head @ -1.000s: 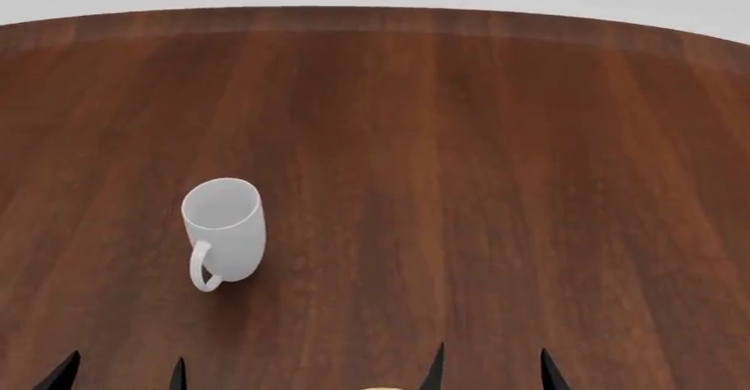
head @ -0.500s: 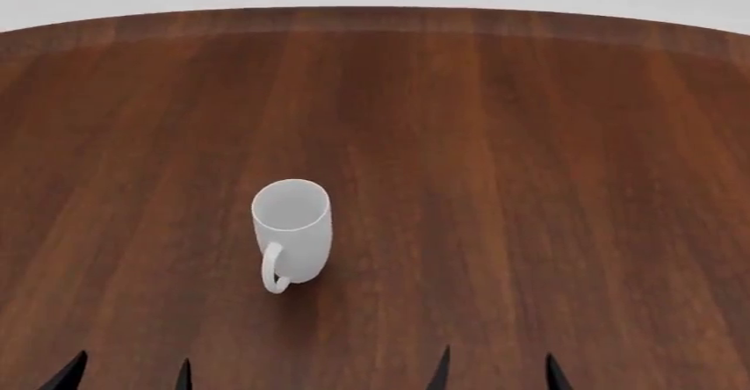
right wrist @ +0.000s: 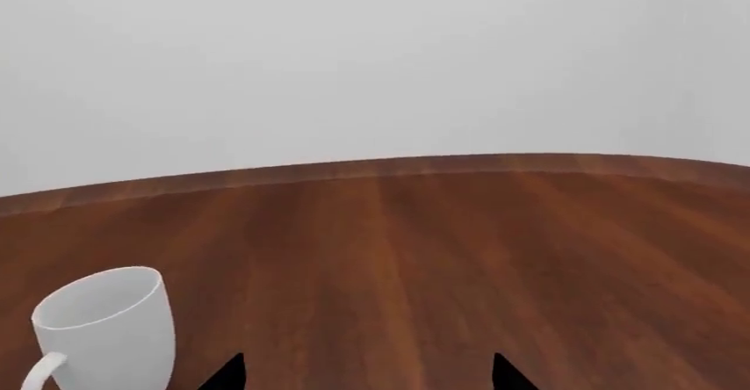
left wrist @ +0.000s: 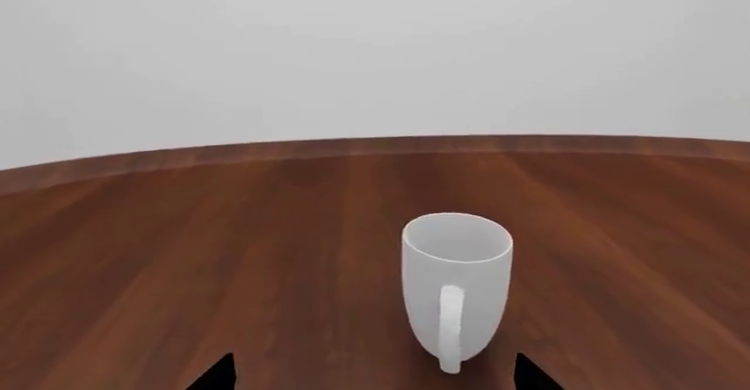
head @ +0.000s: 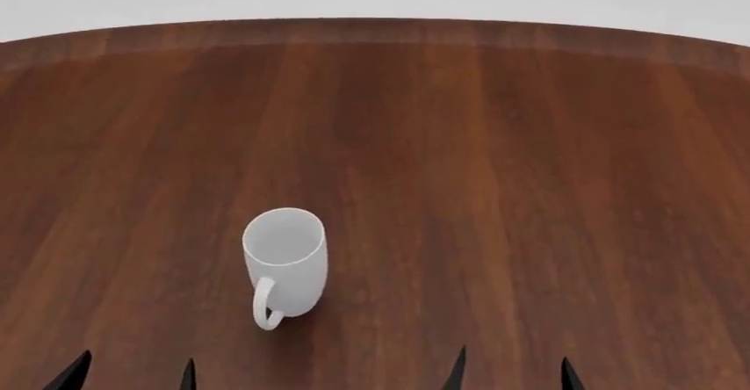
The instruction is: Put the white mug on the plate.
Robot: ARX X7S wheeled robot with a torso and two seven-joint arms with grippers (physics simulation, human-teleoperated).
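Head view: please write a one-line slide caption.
White mug upright on the wooden table, handle toward the robot, ahead of the open left pincer; no plate visible.

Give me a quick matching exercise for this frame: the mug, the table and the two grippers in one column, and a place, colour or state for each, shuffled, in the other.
Column 1:
1. white mug
2. table
3. left gripper
4. right gripper

Column 2:
A. dark brown wood grain
B. open, tips at the head view's lower edge, right of the mug
C. upright, handle toward the robot
D. open, tips at the lower edge, just left of the mug

Pairs: 1-C, 2-A, 3-D, 4-B
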